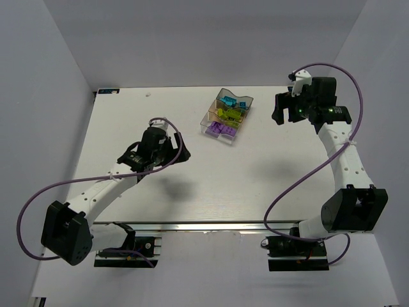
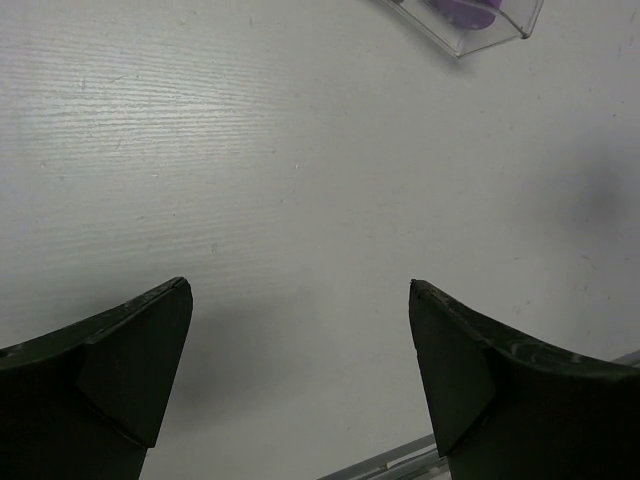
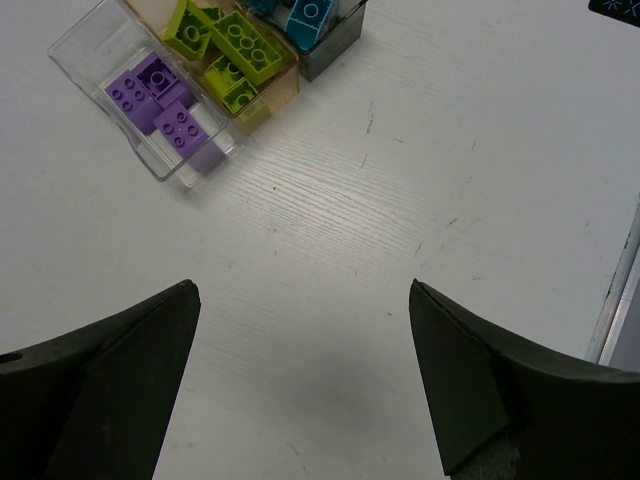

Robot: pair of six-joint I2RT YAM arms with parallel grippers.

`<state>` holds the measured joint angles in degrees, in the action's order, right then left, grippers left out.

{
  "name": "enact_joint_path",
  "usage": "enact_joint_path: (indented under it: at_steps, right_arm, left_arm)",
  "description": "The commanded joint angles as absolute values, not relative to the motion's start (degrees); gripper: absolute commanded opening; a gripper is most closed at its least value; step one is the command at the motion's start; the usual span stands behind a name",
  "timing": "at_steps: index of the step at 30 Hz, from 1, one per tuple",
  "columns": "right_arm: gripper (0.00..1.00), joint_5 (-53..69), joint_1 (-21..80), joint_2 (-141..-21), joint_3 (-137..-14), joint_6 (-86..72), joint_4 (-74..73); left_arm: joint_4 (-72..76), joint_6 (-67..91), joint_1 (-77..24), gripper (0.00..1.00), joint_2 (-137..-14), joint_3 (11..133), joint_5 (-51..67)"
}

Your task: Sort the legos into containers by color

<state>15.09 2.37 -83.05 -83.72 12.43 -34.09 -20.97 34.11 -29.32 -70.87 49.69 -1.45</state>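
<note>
The clear plastic three-compartment tray [image 1: 213, 105] sits toward 12 o'clock on the white table [image 1: 211, 185]. It holds small purple bricks [image 3: 150, 95] at its 6 o'clock end, lime green bricks [image 3: 235, 50] in the middle and teal bricks [image 3: 310, 15] at its 12 o'clock end, so sorting looks finished. The left gripper [image 2: 300, 290] at 9 o'clock and the right gripper [image 3: 302, 290] at 2 o'clock hang wide and empty, likely because nothing remains loose. No writing is legible.

Clear tray [image 3: 92, 48] — purple bricks [image 3: 152, 88], lime-green bricks [image 3: 245, 45], teal bricks [image 3: 310, 15]; white, faintly grained table [image 3: 400, 200].
</note>
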Motion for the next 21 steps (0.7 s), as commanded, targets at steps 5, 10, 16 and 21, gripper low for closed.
enact_joint_path:
  at_steps: [5,10,16,21]
  right_arm:
    - [0.89,12.0,2.3,-78.1,-79.1,8.7,-25.3]
    - [0.89,7.3,2.2,-75.4,-76.2,6.7,-24.0]
    - [0.89,5.8,2.2,-73.8,-75.5,8.2,-27.9]
    - [0.89,8.7,2.2,-71.4,-73.6,7.5,-28.7]
  left_arm:
    - [-20.5,36.6,-29.1,0.98,-65.2,52.1,-2.9]
    - [-21.1,36.7,-29.1,0.98,-64.0,53.8,-3.2]
    - [-19.7,37.6,-29.1,0.98,-60.6,51.0,-2.6]
    - [-19.4,36.0,-29.1,0.98,-59.5,50.8,-2.4]
